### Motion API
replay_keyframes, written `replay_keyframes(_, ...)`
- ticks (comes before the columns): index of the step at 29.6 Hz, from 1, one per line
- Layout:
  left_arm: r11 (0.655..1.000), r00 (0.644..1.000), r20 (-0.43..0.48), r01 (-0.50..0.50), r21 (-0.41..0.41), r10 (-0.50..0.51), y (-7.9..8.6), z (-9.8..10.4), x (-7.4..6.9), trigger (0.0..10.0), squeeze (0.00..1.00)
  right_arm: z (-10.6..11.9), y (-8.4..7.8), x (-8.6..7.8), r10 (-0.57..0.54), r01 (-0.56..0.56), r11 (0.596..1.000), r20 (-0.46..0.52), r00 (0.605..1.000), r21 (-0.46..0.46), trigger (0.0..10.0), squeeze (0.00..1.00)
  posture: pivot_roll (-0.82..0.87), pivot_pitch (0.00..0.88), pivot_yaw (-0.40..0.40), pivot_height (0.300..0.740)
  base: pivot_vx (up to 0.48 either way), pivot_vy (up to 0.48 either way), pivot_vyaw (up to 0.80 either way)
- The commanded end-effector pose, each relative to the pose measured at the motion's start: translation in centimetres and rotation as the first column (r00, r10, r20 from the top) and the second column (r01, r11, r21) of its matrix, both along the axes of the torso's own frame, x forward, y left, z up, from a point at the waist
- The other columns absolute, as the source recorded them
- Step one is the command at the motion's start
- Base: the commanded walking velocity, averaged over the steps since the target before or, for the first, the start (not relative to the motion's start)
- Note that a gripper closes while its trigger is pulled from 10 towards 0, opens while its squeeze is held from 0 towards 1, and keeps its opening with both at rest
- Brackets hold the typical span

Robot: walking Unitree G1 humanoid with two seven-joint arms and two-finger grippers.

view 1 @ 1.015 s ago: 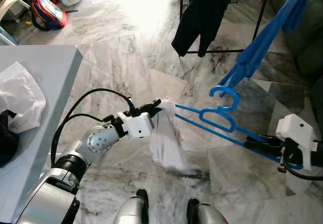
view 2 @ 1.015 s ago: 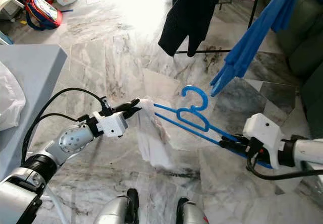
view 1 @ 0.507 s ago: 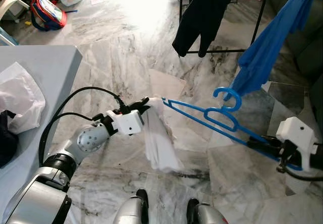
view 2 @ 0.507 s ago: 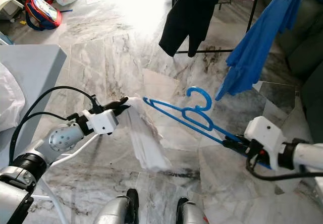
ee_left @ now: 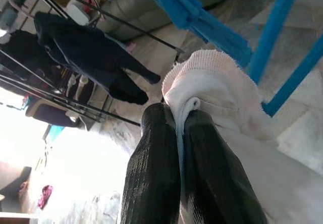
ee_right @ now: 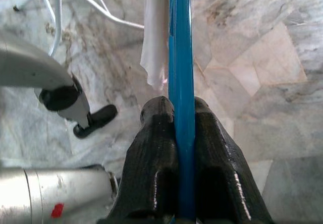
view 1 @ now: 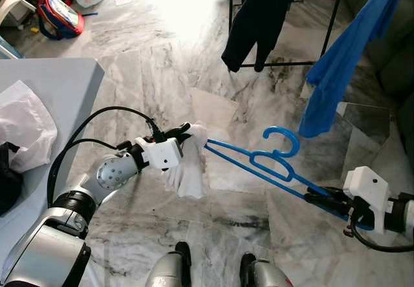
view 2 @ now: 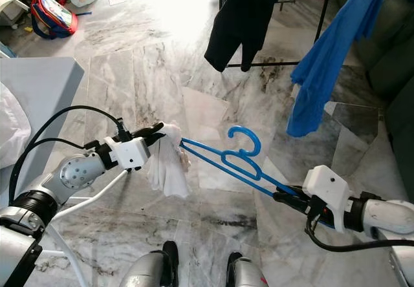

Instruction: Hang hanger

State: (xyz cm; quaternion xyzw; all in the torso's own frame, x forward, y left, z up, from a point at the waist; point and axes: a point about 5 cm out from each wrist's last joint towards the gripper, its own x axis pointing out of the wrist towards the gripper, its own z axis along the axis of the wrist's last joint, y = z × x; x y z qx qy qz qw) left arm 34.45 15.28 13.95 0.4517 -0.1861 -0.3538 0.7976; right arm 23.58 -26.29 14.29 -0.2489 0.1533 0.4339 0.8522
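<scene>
1. Marble floor (view 1: pixel 162 48) spreads under me, with a drying rack (view 1: pixel 336 15) ahead carrying a black garment (view 1: pixel 259 15) and a blue shirt (view 1: pixel 339 61), and a grey table (view 1: pixel 58 93) on my left.
2. My right gripper (view 1: pixel 317 200) is clamped on one end of the blue hanger (view 1: pixel 259 167), holding it level above the floor, hook (view 1: pixel 281 138) upward, so cloth can be drawn along it.
3. My left gripper (view 1: pixel 181 132) pinches a white cloth (view 1: pixel 184 170) at the hanger's far end; it droops bunched below my fingers (ee_left: pixel 166 168), apparently being worked onto the arm.
4. Seen from the wrists, the blue bar runs straight between my right fingers (ee_right: pixel 156 158), while the cloth's ribbed hem is squeezed between my left ones, just beside the bar.
5. Hanging it on the rack, well apart, is not yet done.
</scene>
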Motion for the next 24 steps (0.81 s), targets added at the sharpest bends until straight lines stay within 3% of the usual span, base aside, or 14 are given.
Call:
replay_keyframes(1,0.999,1.000,-0.010,-0.025,0.034,0.025,1.1,-0.2,0.0,10.0,0.00,-0.6,-0.4,-0.4,0.031,-0.033,0.997,-0.023,0.999,-0.066,10.0,0.00,-0.01,0.331,0.106,0.740,0.000,0.000,0.00)
replay_keyframes(5,0.996,0.997,-0.009,-0.072,0.045,0.073,2.1,-0.1,0.1,10.0,0.00,-0.5,-1.4,-0.3,0.001,-0.002,0.992,-0.009,1.000,-0.128,10.0,0.00,0.00,0.330,0.099,0.740,0.000,0.000,0.00)
replay_keyframes(12,0.998,0.999,-0.002,-0.052,0.030,0.052,2.1,0.2,0.0,10.0,0.00,0.4,-1.6,-0.2,-0.065,0.069,0.995,0.056,0.996,-0.067,10.0,0.00,0.00,0.326,0.091,0.740,0.000,0.000,0.00)
replay_keyframes(17,0.998,0.998,-0.025,0.065,-0.003,-0.065,0.5,0.1,-0.6,10.0,0.00,0.2,-1.6,-0.4,-0.058,0.063,0.995,0.057,0.997,-0.078,10.0,0.00,-0.01,0.324,0.091,0.740,0.000,0.000,0.00)
replay_keyframes(24,0.979,0.979,-0.036,0.198,-0.056,-0.200,-2.2,0.1,-1.4,10.0,0.00,0.8,-0.7,-1.4,-0.038,0.038,0.999,0.017,0.999,0.003,10.0,0.00,-0.01,0.314,0.085,0.740,0.000,0.000,0.00)
